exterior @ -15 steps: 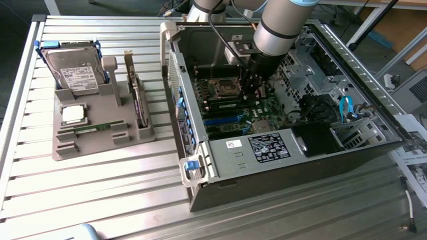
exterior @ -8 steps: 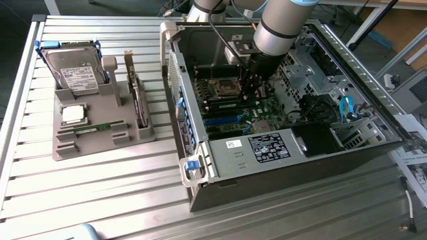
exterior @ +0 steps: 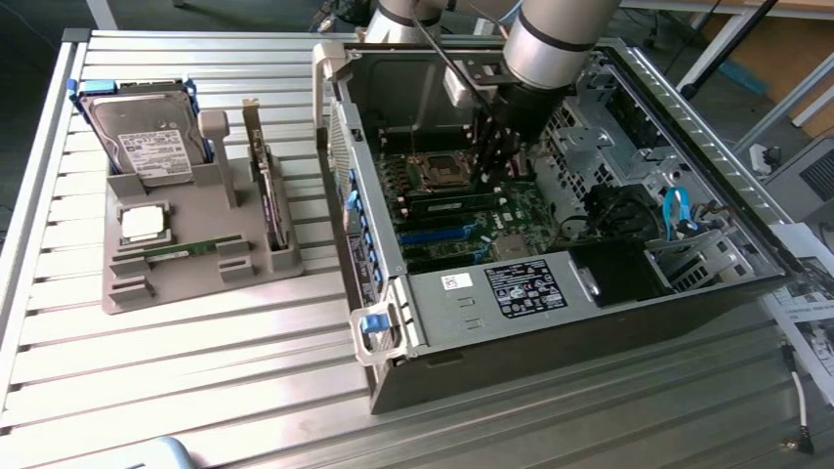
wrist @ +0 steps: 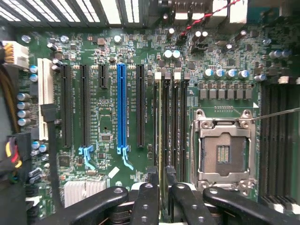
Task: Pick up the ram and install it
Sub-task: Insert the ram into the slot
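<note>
place: workshop/lab | evidence: slatted aluminium bench (exterior: 195,371), open computer case (exterior: 548,322), grey parts fixture (exterior: 195,264)

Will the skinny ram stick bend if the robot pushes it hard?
Probably stiff, not floppy: the ram stands straight, edge-on, in the gripper. It is likely fragile, being so thin, and sideways force might snap it. It probably weighs little.

Bright overhead light glares off the slatted table (exterior: 195,362); case interior (exterior: 431,107) shadowed.

Ribbed metal table (exterior: 195,371) is catching bright glare. Dark floor (exterior: 33,29) is showing beyond its edge; papers (exterior: 808,318) are lying at the exterior view's right.
</note>
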You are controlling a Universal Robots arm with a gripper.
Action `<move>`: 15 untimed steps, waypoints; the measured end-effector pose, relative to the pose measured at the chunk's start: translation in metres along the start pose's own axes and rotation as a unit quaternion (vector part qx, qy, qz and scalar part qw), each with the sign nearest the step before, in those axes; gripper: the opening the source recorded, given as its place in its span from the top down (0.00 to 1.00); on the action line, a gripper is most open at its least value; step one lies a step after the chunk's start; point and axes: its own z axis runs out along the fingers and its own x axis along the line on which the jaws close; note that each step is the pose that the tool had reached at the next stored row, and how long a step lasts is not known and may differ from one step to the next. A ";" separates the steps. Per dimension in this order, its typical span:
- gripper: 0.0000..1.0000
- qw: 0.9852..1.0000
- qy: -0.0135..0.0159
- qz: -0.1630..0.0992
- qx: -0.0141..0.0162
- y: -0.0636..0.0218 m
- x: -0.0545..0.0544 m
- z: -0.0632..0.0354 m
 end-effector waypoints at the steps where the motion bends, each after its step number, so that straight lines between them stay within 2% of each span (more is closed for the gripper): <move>1: 0.81 1.000 0.000 0.000 0.000 0.0000 0.000 -0.0037; 9: 0.81 1.000 0.000 0.000 0.000 0.0001 -0.001 -0.0231; 15: 0.81 1.000 0.000 0.000 0.000 0.0002 -0.001 -0.0243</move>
